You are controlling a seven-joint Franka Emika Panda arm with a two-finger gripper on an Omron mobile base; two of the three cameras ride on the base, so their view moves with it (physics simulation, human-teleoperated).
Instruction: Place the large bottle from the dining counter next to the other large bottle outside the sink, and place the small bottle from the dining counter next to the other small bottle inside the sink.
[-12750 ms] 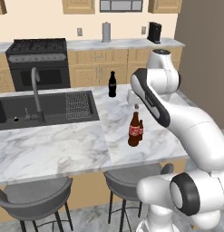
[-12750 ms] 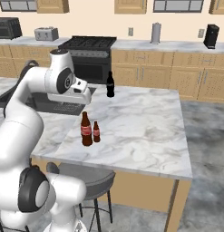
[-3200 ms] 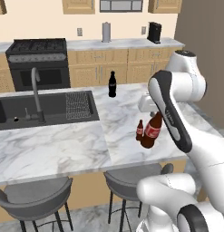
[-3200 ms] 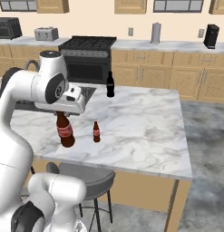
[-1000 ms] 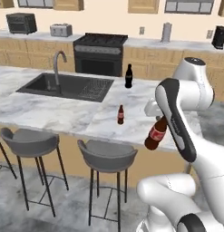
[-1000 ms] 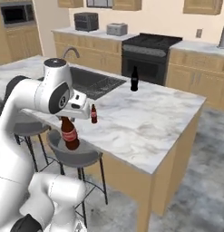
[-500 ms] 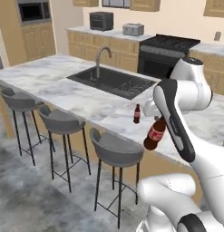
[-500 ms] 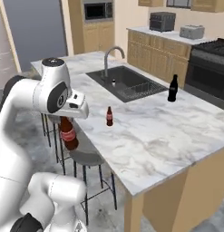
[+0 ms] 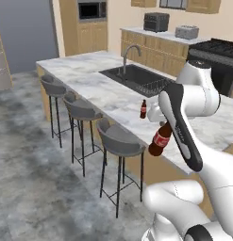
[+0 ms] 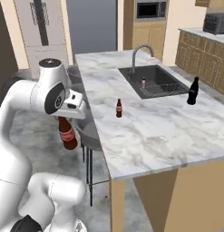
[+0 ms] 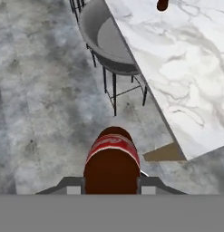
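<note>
Holding the large bottle (image 10: 67, 132) in the end effector (image 10: 63, 116), clamped around its neck. I see the bottle hanging tilted off the desk (image 10: 149, 131), out past its stool-side edge, above the floor (image 11: 36, 90). In the left base view the same bottle (image 9: 158, 140) sits just below the wrist, cap end up toward the hand. Hand view looks straight down its body (image 11: 112, 163), red label facing me, with a grey stool (image 11: 106, 45) and the desk corner (image 11: 186, 81) beyond it.

The small bottle (image 10: 119, 108) stands upright on the desk, near the stool-side edge, between that edge and the sink (image 10: 154, 81). I also see it in the left base view (image 9: 143, 109), close to the hand.

The other large bottle (image 10: 192, 91) stands upright on the desk just outside the sink, on the side away from the faucet (image 10: 139, 53). The other small bottle (image 10: 143, 83) stands inside the basin, near the wire rack.

Three stools (image 9: 80, 110) line the near edge of the desk in the left base view.
</note>
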